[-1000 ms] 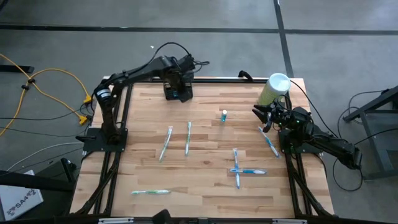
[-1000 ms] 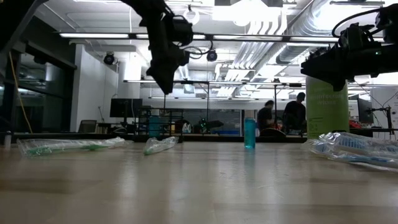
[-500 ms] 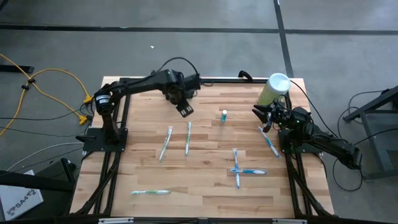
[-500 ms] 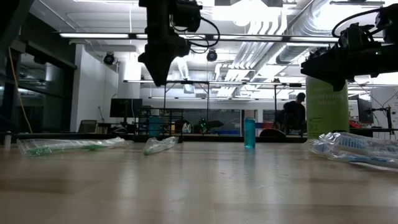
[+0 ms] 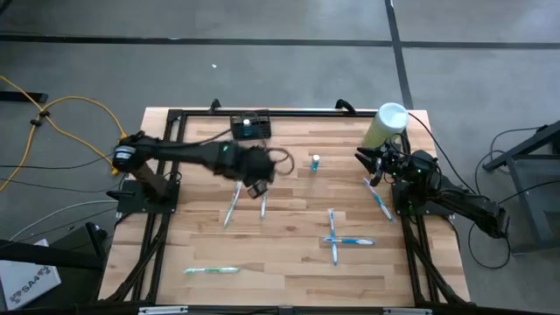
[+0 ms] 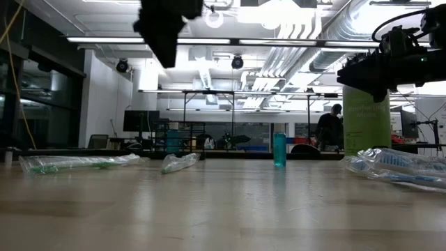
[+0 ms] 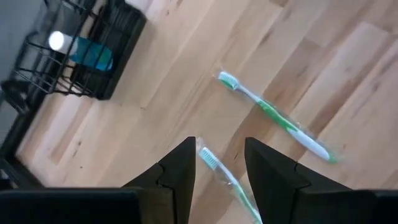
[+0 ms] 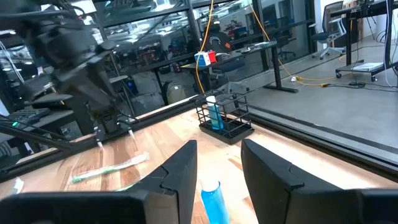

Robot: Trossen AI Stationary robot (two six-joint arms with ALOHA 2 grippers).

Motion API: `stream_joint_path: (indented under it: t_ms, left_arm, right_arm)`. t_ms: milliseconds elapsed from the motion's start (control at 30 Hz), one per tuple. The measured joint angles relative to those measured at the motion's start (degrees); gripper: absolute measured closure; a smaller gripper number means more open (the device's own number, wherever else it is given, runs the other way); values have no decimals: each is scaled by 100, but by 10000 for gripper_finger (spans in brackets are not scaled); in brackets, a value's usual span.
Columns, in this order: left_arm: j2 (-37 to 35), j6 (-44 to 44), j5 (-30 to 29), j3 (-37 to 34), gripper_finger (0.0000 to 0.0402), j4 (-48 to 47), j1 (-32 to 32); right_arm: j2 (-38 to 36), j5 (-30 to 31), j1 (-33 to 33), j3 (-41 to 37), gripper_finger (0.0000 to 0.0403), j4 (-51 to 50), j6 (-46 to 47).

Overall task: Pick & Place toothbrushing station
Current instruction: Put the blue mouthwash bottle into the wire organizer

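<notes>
A wooden table (image 5: 289, 262) is being seen from above, with a dark robot arm mounted at each side. The toothbrushing station (image 5: 250, 128), a small black wire caddy with a blue item standing inside it, is sitting at the far edge of the table, left of centre, free of both arms. The left gripper (image 5: 258, 187) is hanging above the middle of the table, nearer than the caddy and well apart from it, over two wrapped toothbrushes (image 5: 234, 202) that are lying side by side. In the left wrist view its fingers (image 7: 179, 169) are standing apart with nothing between them, one toothbrush showing through the gap on the wood below.

The right gripper (image 5: 366, 164) is waiting at the right side of the table, just beside a pale green cylinder with a white lid (image 5: 386, 126). Its fingers (image 8: 180, 175) are also parted and holding nothing. A small blue bottle (image 5: 314, 162) is standing upright between the two arms. More wrapped toothbrushes are lying on the right half, two of them crossing (image 5: 336, 238), and another (image 5: 211, 271) is lying near the front left. In the low view a person (image 6: 327, 128) is showing in the room beyond the table.
</notes>
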Motion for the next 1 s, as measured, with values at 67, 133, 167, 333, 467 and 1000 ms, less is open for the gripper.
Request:
stream_joint_path:
  t_ms: [67, 133, 167, 333, 467, 1000]
  left_arm:
    - [-333, -5, -193, -421, 270, 362, -227]
    - [-699, -1, -263, -936, 270, 769, -369]
    - [-886, -4, -260, -1207, 270, 994, -386]
    - [-1794, -3, -159, -2639, 270, 2053, -224]
    - [-2507, 311, 41, -3718, 270, 3005, -85]
    - [-5224, 557, 209, -6960, 270, 5364, -52]
  right_arm:
    - [0, 5, 1, 0, 286, 1, 1]
    - [0, 5, 1, -1, 286, 0, -2]
    - [0, 5, -1, 0, 286, 2, 0]
    - [0, 8, 0, 1, 286, 2, 0]
    - [0, 12, -1, 2, 286, 1, 0]
    - [0, 4, 1, 1, 286, 0, 1]
